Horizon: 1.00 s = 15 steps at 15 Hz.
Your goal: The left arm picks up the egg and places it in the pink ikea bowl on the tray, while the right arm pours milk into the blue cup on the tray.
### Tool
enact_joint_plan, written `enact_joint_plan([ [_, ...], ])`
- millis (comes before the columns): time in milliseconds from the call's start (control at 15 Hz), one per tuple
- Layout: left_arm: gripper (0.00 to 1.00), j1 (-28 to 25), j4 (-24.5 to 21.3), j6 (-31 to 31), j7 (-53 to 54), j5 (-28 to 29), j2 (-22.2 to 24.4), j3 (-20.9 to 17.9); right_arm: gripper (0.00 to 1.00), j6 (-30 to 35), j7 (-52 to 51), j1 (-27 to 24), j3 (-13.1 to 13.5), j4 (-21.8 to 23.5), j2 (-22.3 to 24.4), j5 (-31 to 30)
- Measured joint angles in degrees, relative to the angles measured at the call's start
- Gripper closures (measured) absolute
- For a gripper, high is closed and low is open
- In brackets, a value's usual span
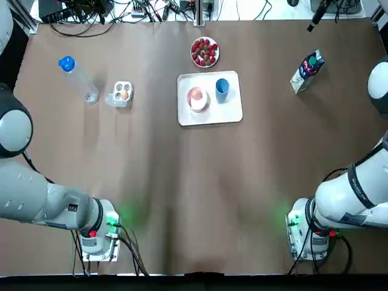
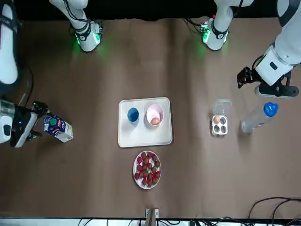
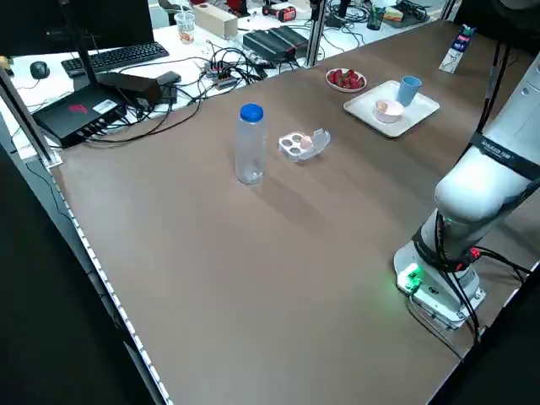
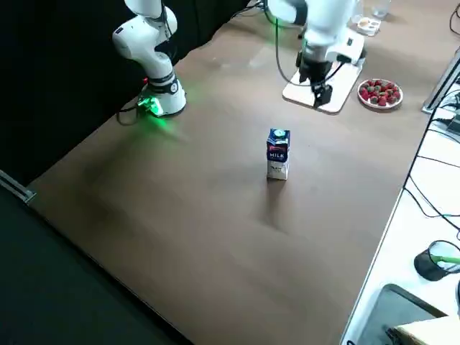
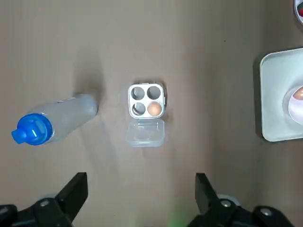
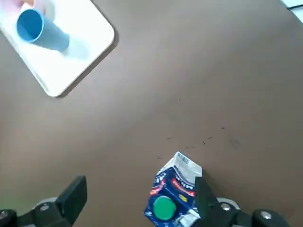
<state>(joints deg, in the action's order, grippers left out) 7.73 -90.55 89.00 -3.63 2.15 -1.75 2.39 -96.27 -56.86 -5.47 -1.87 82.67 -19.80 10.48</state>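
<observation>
We find the left gripper (image 5: 140, 177) hanging high over the left of the table (image 1: 182, 200), jaws wide and empty. Under it lies an egg box (image 5: 146, 100), its clear lid (image 5: 145, 132) folded open toward the robot, with one egg (image 5: 153, 109) in a corner cup. A water bottle (image 5: 57, 120) stands just beside the box on its outer side. The right gripper (image 6: 140, 182) hangs above the upright milk carton (image 6: 173, 194), jaws wide and holding nothing. Farther in, we see the tray (image 1: 230, 115) carrying the blue cup (image 1: 222, 88) and the pink bowl (image 2: 153, 112), where a second egg (image 2: 154, 121) rests. Strawberries (image 1: 205, 52) sit beyond the tray.
</observation>
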Motion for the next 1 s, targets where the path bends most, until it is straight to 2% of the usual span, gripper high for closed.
enact_joint_plan([
  [200, 0.00, 0.02, -0.21, -0.02, 0.02, 0.00, -0.01, 0.02, 0.00, 0.34, 11.16, 3.68, -0.05, -0.03, 2.22, -2.99],
  [533, 0.00, 0.03, -0.29, -0.64, 0.02, 0.00, -0.02, 0.05, 0.00, 2.76, 30.59, 7.28, -0.05, -0.02, 4.47, -3.70],
  [1000, 0.00, 0.14, -0.28, -0.81, 1.05, 0.00, -0.02, 0.09, 0.00, 8.15, 51.40, 8.28, 0.07, -0.02, 8.27, -4.49],
])
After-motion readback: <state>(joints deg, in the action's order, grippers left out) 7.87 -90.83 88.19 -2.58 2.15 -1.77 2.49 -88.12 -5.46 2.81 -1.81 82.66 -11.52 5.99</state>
